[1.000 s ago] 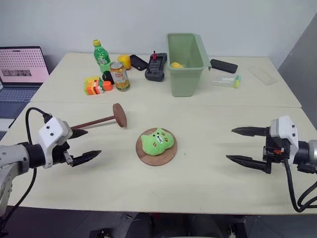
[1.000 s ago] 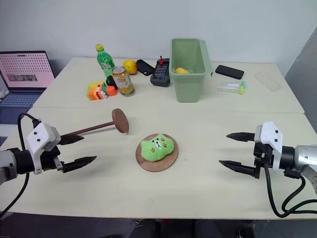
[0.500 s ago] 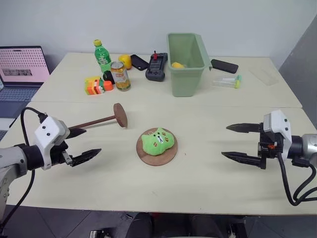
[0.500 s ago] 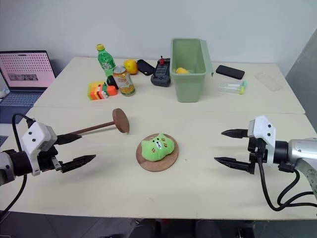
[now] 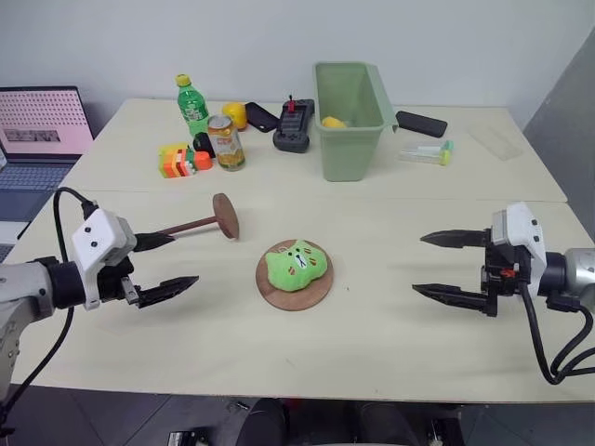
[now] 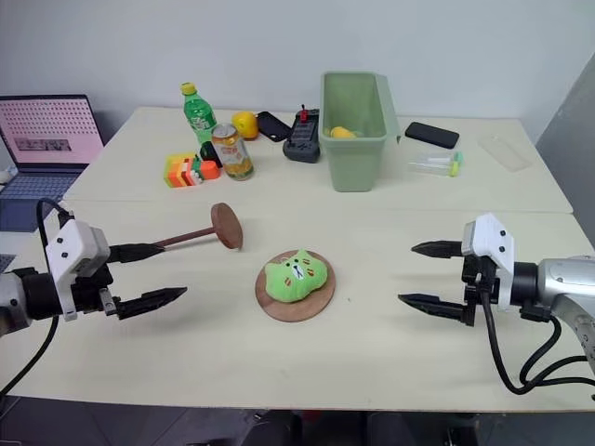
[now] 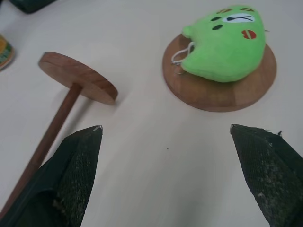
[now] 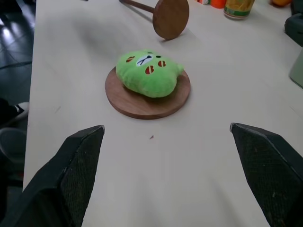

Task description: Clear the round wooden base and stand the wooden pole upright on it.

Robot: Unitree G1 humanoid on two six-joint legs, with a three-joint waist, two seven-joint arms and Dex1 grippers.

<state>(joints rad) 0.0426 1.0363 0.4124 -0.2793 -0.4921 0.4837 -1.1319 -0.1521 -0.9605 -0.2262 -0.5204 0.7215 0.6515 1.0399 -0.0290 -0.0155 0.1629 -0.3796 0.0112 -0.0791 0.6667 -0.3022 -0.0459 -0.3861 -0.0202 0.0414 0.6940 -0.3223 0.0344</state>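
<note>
End effectors, left (image 5: pixel 165 263) and right (image 5: pixel 453 268), hover wide and empty either side of the round wooden base (image 5: pixel 295 291), mid-surface (image 5: pixel 390 325). Green plush toy (image 5: pixel 296 263) hides its centre. Wooden pole (image 5: pixel 201 223) lies just beyond; the left wrist view cuts off its near end.

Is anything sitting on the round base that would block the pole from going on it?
Yes. A green plush toy lies on the base, covering its middle. The pole lies on the table beside it.
</note>
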